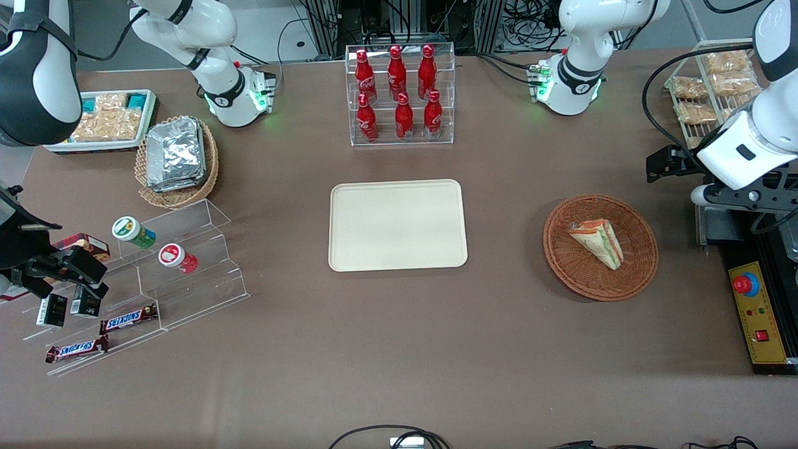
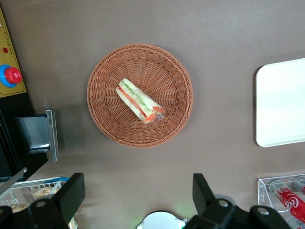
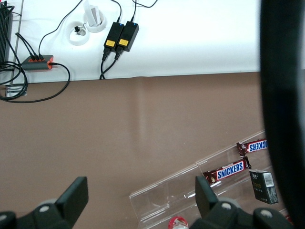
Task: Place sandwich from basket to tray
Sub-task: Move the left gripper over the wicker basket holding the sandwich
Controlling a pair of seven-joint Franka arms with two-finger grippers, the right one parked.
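Our gripper (image 2: 136, 200) hangs high above the table with its two black fingers (image 2: 71, 191) spread wide and nothing between them, so we judge the pickup has not begun. The wrist camera looks straight down past them onto the basket (image 2: 102, 121), which puts it below the pincer and a little ahead of it, well apart from the fingertips. In the front view the pincer (image 1: 670, 163) sits off at the working arm's end of the table, higher than the basket (image 1: 642, 262) and not yet over its middle.

The sandwich (image 2: 139, 101) stands on edge in the basket's shallow bowl, near the centre, its green and orange-red filling edge turned up toward our wrist camera (a handy cue for lining up the fingers). Lying on its narrow edge, it offers the long, narrow wedge (image 1: 600, 241) to a grasp from above, and the low wicker rim should leave room for the fingers to come down either side.

The tray (image 1: 399, 224) waits bare, farther from the pincer than the basket and toward the parked arm's end; its edge (image 2: 281, 105) shows in the wrist view too. We think the wrap may be slippery, so a centred pinch seems wise.
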